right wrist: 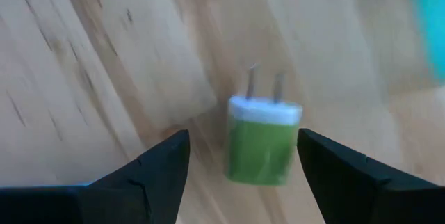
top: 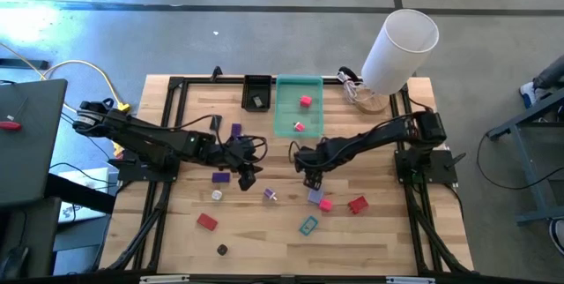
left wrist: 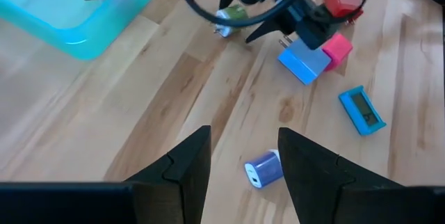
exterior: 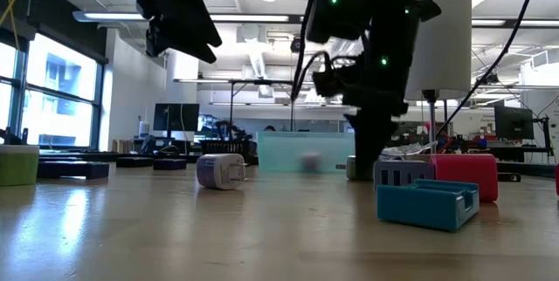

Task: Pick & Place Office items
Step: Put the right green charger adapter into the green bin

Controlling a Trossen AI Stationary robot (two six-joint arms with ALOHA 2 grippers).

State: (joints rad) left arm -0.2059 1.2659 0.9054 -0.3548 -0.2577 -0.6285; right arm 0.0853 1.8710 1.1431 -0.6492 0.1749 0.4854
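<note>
Wooden table (top: 176, 231), right end effector (right wrist: 240, 165) apart over blurry, seemingly green charger (right wrist: 263, 140), left end effector (left wrist: 243, 158) apart

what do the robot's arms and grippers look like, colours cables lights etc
Two matte black jointed arms, each ending in a pair of dark wedge-shaped fingers: left gripper, right gripper. Black cables loop along both arms. Small green lights glow on one arm's housing in the low view.

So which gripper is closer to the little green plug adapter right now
The right. The right gripper hangs open right over the green plug adapter, fingers on either side of it. The left gripper sits open farther off, over the table's left-centre.
</note>
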